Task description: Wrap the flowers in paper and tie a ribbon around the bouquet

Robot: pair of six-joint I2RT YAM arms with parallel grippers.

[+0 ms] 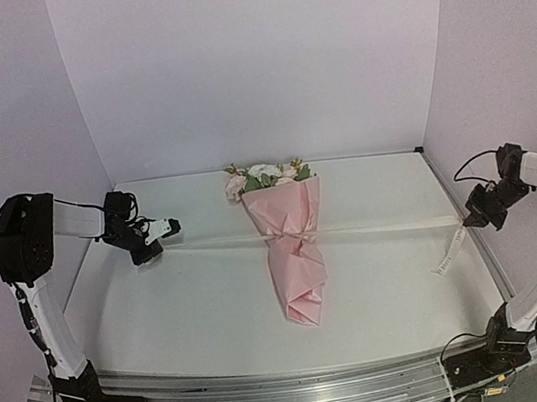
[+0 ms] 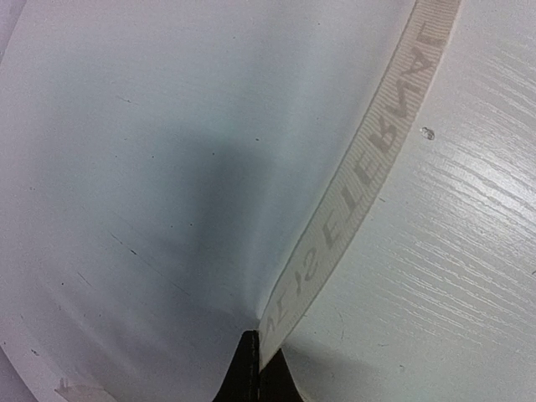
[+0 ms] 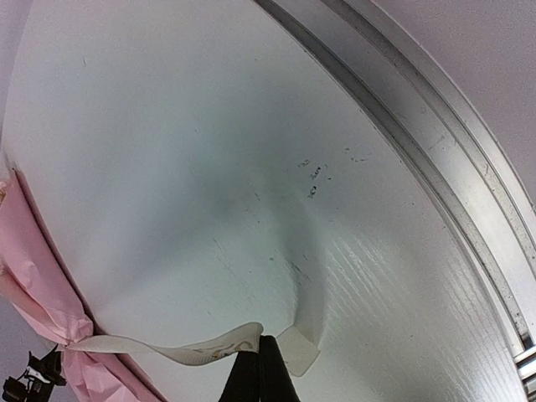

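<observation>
Silver aluminium rail [image 1: 298,397] runs along the near edge of the white table [image 1: 165,318], with both arm bases on it. Bouquet [image 1: 294,248] lies flat mid-table, about halfway between the left and right edges. It is a tapering cone of light pink paper [image 1: 301,282], tip toward the near edge. Small pale pink and white flowers [image 1: 267,175] with green leaves sit at its far end, close to the far edge. Long narrow cream-beige ribbon [image 1: 384,227] with faint lettering meets the cone at its pinched waist and stretches straight out to both sides; knot or not, cannot tell. Left gripper [image 1: 164,229] is near the left edge, fingers clenched on the ribbon, and the wrist view shows the strip leaving the closed black tips. Right gripper [image 1: 475,216] is near the right edge, also clenched on the ribbon. A short loose tail drops past it toward the table.
</observation>
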